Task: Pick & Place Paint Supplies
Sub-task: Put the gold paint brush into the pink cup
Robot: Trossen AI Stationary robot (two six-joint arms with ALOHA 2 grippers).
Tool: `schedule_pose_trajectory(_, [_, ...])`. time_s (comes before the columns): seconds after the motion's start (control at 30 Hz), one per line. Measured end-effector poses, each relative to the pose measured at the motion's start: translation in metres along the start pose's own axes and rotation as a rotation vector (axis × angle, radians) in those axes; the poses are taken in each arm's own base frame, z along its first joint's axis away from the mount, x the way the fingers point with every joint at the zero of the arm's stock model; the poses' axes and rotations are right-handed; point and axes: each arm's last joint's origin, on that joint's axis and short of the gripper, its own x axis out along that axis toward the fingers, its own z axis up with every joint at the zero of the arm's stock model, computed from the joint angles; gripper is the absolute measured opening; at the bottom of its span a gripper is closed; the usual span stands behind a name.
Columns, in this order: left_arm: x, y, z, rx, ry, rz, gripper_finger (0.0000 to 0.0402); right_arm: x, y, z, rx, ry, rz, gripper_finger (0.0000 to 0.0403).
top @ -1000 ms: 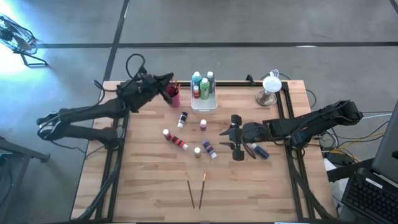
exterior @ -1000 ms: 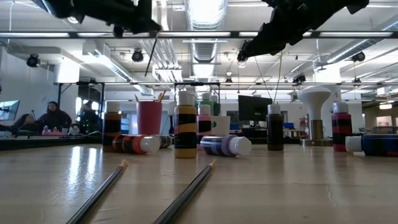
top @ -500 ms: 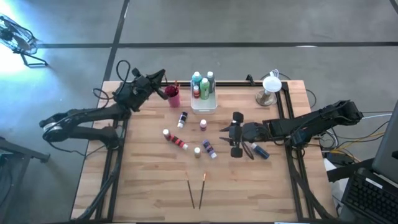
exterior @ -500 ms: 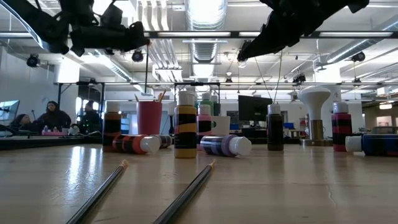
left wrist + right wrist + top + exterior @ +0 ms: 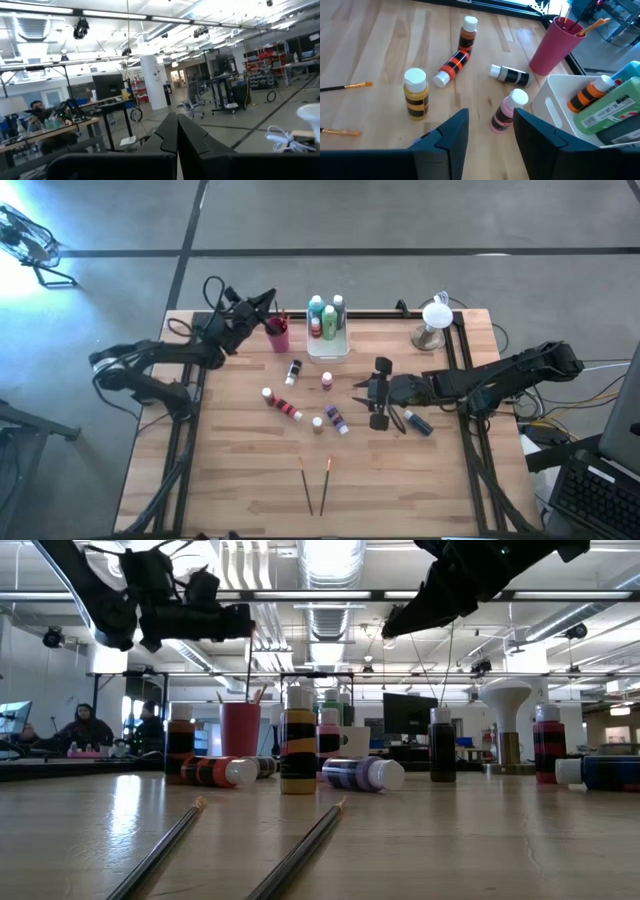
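Several small paint bottles stand or lie mid-table: a yellow one (image 5: pixel 416 95) and a pink one (image 5: pixel 504 111) upright, a red-black one (image 5: pixel 451 66) and a purple one (image 5: pixel 337 418) on their sides. Two paintbrushes (image 5: pixel 316 485) lie flat near the front edge. My right gripper (image 5: pixel 368 396) hovers open above the table, right of the pink bottle, its fingers (image 5: pixel 454 131) short of it. My left gripper (image 5: pixel 270 302) is shut and holds a thin paintbrush, up in the air left of the magenta cup (image 5: pixel 279 335), pointing slightly upward (image 5: pixel 177 134).
A white tray (image 5: pixel 328 350) with several bottles stands at the far middle, right of the cup, which has brushes in it. A blue bottle (image 5: pixel 416 422) lies under my right arm. A white lamp-like stand (image 5: pixel 433 326) is at the far right. People sit beyond the table (image 5: pixel 85 725).
My left gripper has sunk lower beside the cup and tipped its fingers upward, staying shut, while its elbow has moved in toward the table's left edge. My right gripper has kept its place. No bottle or brush on the table has moved.
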Motion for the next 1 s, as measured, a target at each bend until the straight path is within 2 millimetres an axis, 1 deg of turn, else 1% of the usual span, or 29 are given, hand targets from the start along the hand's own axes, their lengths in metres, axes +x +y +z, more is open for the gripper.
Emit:
schedule_pose_trajectory(0.3, [0.004,-0.008,-0.023,0.027,0.063,-0.011,0.0,0.0,-0.001,0.0,-0.011,0.002,-0.003,0.0178])
schedule_pose_trajectory(0.53, [-0.008,-0.01,-0.043,0.047,0.152,-0.011,0.0,0.001,-0.005,-0.001,-0.004,0.011,-0.016,0.0185])
schedule_pose_trajectory(0.67, [-0.015,-0.011,-0.052,0.046,0.192,-0.018,0.0,0.003,-0.009,-0.001,0.002,0.015,-0.03,0.0182])
schedule_pose_trajectory(1.0, [-0.024,-0.012,-0.062,0.043,0.241,-0.029,0.0,0.004,-0.015,-0.001,0.011,0.019,-0.049,0.0157])
